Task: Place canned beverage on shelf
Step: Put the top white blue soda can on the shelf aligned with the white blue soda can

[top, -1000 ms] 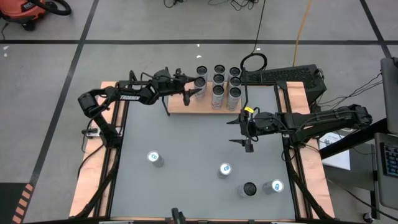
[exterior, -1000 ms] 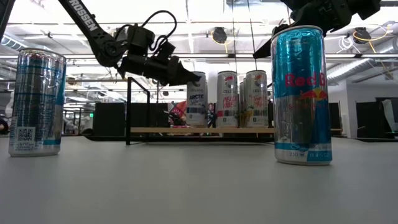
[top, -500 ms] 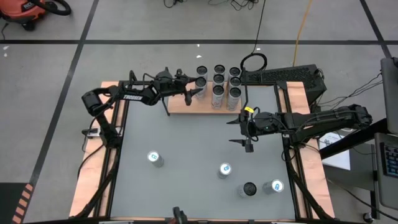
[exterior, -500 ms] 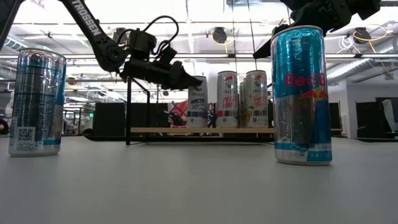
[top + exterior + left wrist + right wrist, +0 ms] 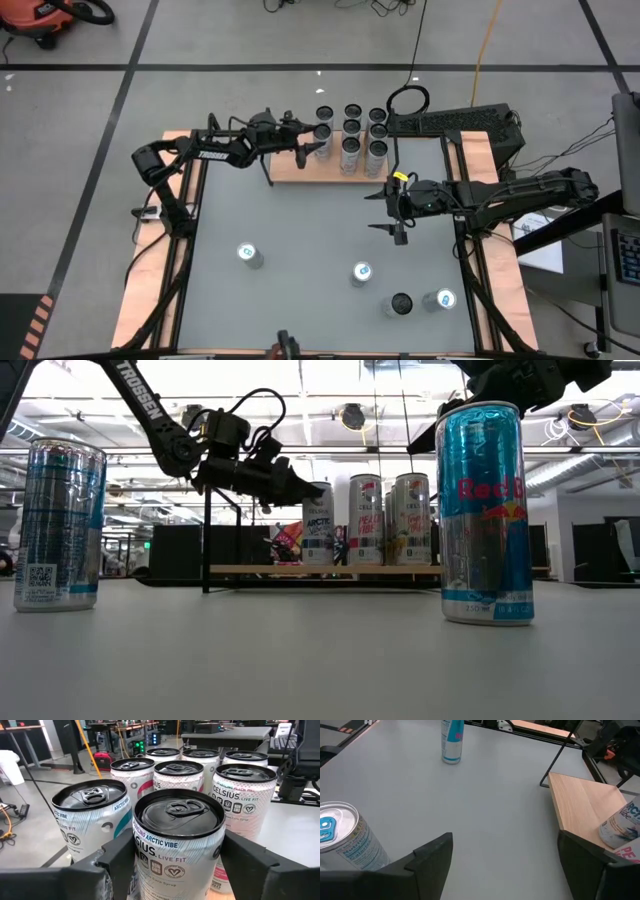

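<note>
**Straddling the black-topped can at the shelf**

Left end effector (image 5: pixel 306 150) sits at the left end of the small light-wood shelf with the thin black rod frame (image 5: pixel 290 168), at the far edge of the grey desk (image 5: pixel 290 240). Its dark fingers (image 5: pixel 252 865) flank the white Celsius Arctic Vibe can with the black lid (image 5: pixel 177 845). They're spread about can-width, but I can't tell whether the pads actually touch it, so grip is unconfirmed. That can stands upright on the shelf, just beside the cluster of other white Celsius cans (image 5: pixel 362 132), front-left of the group.

Right end effector (image 5: pixel 394 212) hovers over the desk mid-right, fingers spread wide, nothing between them, just off the shelf's front right corner.

Four slim cans stand loose on the near half of the desk: blue-and-silver Red Bull can (image 5: pixel 484 512) near the low camera, another silver-blue can (image 5: pixel 58 525) to the left.
</note>
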Tool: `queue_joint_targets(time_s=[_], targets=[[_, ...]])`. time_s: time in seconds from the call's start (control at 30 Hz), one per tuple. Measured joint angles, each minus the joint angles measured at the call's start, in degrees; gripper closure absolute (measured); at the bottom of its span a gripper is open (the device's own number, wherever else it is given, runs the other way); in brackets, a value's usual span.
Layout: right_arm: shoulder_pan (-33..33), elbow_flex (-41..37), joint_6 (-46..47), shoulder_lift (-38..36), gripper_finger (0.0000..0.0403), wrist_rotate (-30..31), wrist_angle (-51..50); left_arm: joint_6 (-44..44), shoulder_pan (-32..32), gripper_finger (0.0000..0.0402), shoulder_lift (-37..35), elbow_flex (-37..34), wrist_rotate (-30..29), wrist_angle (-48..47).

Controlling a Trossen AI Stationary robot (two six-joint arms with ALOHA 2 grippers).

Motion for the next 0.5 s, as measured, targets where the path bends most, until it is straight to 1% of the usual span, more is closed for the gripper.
queue_joint_targets(time_s=[0.33,0.5], targets=[[0.0,0.0,0.09,-0.01,0.0108,0.0,0.0,0.12,0.02,0.0106,0.11,-0.11,-1.42,-0.35],[-0.01,0.0,0.93,0.0,0.0108,0.0,0.0,0.29,0.04,0.0092,0.11,-0.11,-1.64,-0.17]])
